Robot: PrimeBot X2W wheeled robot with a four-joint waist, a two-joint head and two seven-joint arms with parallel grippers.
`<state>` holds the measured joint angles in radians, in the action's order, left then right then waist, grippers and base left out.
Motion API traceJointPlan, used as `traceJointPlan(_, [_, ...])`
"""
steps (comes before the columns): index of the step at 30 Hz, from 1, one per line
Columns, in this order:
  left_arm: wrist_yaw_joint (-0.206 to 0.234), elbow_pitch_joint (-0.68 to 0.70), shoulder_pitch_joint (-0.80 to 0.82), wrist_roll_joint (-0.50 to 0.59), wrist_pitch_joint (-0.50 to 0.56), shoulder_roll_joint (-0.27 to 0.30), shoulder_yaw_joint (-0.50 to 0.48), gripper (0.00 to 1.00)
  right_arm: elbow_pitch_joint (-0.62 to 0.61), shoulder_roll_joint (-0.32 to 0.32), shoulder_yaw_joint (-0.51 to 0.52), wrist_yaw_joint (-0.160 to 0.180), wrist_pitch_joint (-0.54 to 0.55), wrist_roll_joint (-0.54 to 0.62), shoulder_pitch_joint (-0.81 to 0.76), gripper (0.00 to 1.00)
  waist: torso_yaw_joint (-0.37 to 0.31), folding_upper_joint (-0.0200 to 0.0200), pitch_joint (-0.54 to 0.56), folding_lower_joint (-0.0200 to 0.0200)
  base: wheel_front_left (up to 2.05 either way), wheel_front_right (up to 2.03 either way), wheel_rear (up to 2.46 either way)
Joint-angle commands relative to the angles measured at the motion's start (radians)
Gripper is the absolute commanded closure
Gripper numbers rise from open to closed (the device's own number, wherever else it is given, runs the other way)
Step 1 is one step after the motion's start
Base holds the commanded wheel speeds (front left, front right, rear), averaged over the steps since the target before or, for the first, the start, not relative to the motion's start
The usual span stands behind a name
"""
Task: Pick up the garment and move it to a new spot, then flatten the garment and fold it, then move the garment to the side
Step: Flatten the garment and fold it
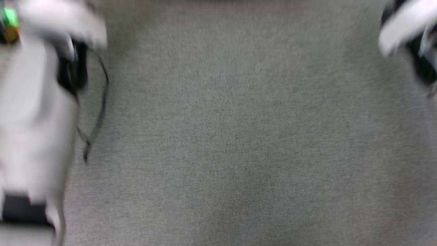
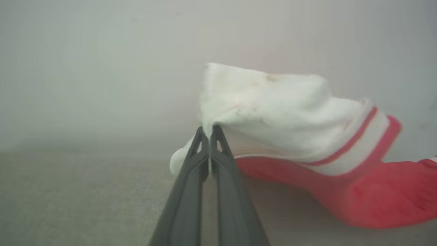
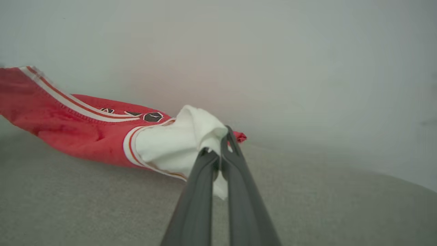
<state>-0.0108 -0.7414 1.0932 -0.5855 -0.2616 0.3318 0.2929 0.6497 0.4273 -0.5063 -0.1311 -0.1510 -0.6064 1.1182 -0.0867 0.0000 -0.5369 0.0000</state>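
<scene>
In the left wrist view, the left gripper (image 2: 207, 131) has its 2 dark fingers pressed together, clamped on a bunched white panel of the garment (image 2: 290, 112). The white cloth rises above the fingertips at frame center. From there it runs right, past a red stripe, into red fabric at the lower right, which hangs above the grey surface (image 2: 68, 205). The fingers hide a strip of the cloth behind them. The background is a pale, hazy wall (image 2: 102, 51).

In the right wrist view, the right gripper (image 3: 218, 147) is likewise closed tight on a fold of white cloth at frame center, with a small flap hanging below the tips. The garment (image 3: 75, 133) stretches away to the upper left: red body, white striped trim, and black white-outlined characters near the middle, partly cut off by the white fold. Its lower edge is above the grey surface.

The head view is blurred. The left forearm (image 1: 34, 119), pale in colour, covers the left side of the frame, with a loose black cable (image 1: 99, 112) beside it. The right forearm (image 1: 403, 27) sits at the upper right, and a green spot (image 1: 9, 17) at the upper left is too blurred to identify.
</scene>
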Motion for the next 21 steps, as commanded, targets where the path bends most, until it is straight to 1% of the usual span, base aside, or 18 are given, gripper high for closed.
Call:
traceJointPlan(1, [0.011,0.050,-0.109,0.010,-0.004,0.000,-0.024,1.00,-0.023,0.006,0.009,0.001,-0.007,-0.014,-0.081,1.00,0.006,0.0000,0.083,0.0000,0.00,0.00,0.00])
traceJointPlan(5, [0.054,0.241,-0.387,0.035,-0.003,-0.022,-0.078,1.00,-0.120,0.014,0.060,0.001,0.001,-0.027,-0.321,1.00,0.006,0.0000,0.164,0.0000,0.00,0.00,0.00])
traceJointPlan(8, [0.088,0.351,-0.578,0.050,-0.003,-0.036,-0.103,1.00,-0.186,0.013,0.124,0.001,0.014,-0.024,-0.489,1.00,0.009,0.0000,0.217,0.0000,0.00,0.00,0.00])
traceJointPlan(14, [0.144,0.496,-0.868,0.048,-0.001,-0.048,-0.119,1.00,-0.318,-0.040,0.248,0.001,0.084,0.013,-0.794,1.00,0.009,0.0000,0.315,0.0000,0.00,0.00,0.00])
traceJointPlan(18, [0.183,0.576,-1.026,0.052,0.037,-0.044,-0.102,1.00,-0.399,-0.095,0.332,0.001,0.158,0.042,-0.991,1.00,0.018,0.0000,0.381,0.0000,0.00,0.00,0.00])
traceJointPlan(19, [0.183,0.576,-1.026,0.052,0.037,-0.044,-0.102,1.00,-0.399,-0.095,0.332,0.001,0.158,0.042,-0.991,1.00,0.018,0.0000,0.381,0.0000,0.00,0.00,0.00])
traceJointPlan(20, [0.200,0.608,-1.100,0.044,0.059,-0.044,-0.096,1.00,-0.437,-0.116,0.372,0.001,0.195,0.067,-1.078,1.00,0.023,0.0000,0.414,0.0000,0.00,0.00,0.00])
traceJointPlan(21, [0.209,0.621,-1.136,0.043,0.073,-0.041,-0.093,1.00,-0.452,-0.138,0.393,0.001,0.216,0.069,-1.124,1.00,0.026,0.0000,0.428,0.0000,0.00,0.00,0.00])
